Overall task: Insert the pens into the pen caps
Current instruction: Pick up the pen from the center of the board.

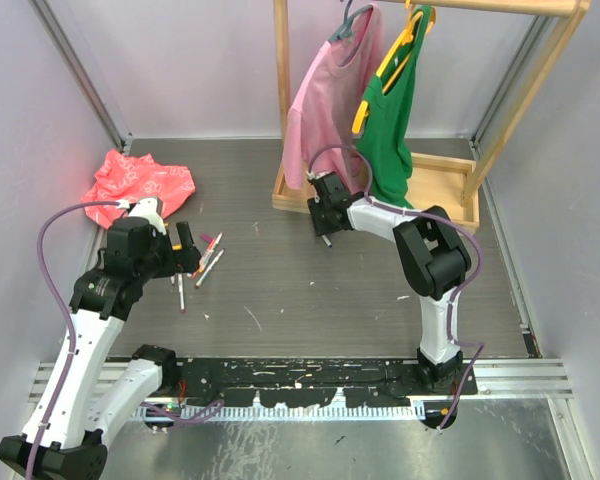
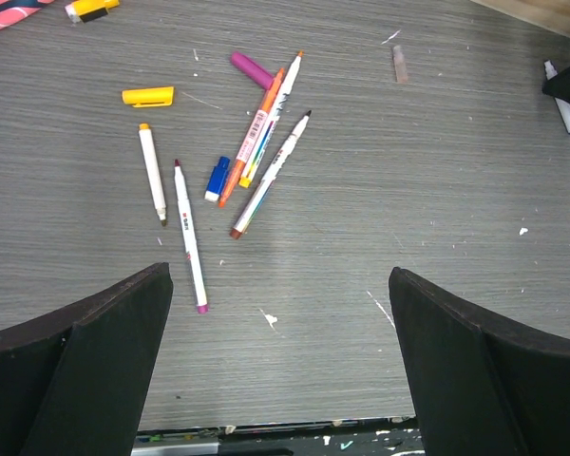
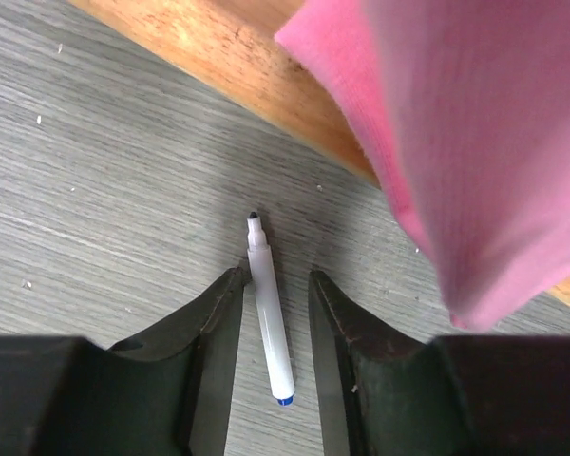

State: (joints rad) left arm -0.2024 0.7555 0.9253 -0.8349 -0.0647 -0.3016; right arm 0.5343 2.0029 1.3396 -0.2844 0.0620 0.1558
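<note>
Left wrist view: pens [image 2: 256, 133] fanned upper left of frame. Side cap [image 2: 148, 96] above the leftmost pen, top cap [image 2: 252, 69] at the fan's upper end, middle cap [image 2: 218, 179] inside it. Right wrist view: lone pen [image 3: 269, 313] centre frame, between my right gripper [image 3: 275, 276] fingers; rack base [image 3: 218, 47] above, shirt [image 3: 475, 142] upper right.

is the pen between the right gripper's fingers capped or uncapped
Uncapped. The pen has its dark writing tip bare, and the other end shows only a small blue plug.
</note>
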